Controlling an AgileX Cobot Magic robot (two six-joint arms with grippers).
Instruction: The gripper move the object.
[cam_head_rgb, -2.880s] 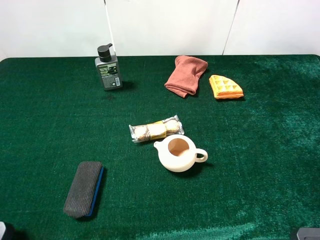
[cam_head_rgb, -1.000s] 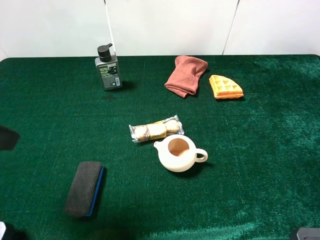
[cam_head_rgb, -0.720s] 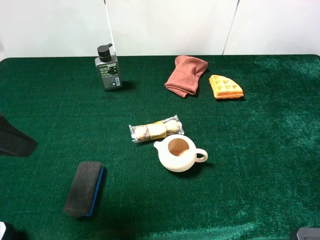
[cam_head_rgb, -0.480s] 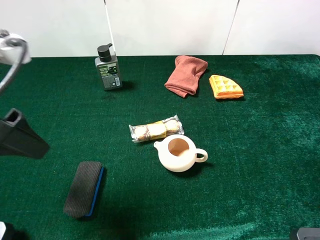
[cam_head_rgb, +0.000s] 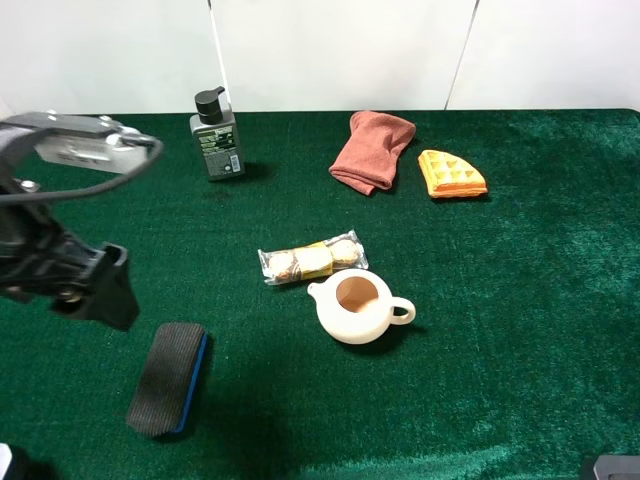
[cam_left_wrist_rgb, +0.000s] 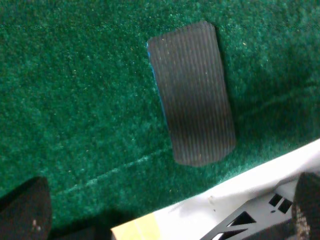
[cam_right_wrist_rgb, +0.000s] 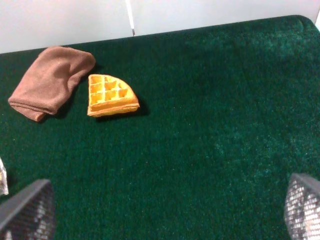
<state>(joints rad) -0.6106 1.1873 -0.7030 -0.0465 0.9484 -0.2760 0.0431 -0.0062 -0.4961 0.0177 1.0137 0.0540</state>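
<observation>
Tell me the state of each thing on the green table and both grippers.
Dark grey felt block with blue base: lying flat, ungripped.
Cream ceramic teapot: upright, no lid on.
Grey pump bottle: standing upright.
Pink cloth: folded.
Orange waffle piece: lying flat.
Clear plastic biscuit packet: lying flat.
Left gripper: open, empty.
Right gripper: open, empty.

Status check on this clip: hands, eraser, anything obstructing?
Left hand open, hovering near board eraser, no contact. Right hand open, far from it. Board eraser flat, ungrasped. Teapot well apart.
</observation>
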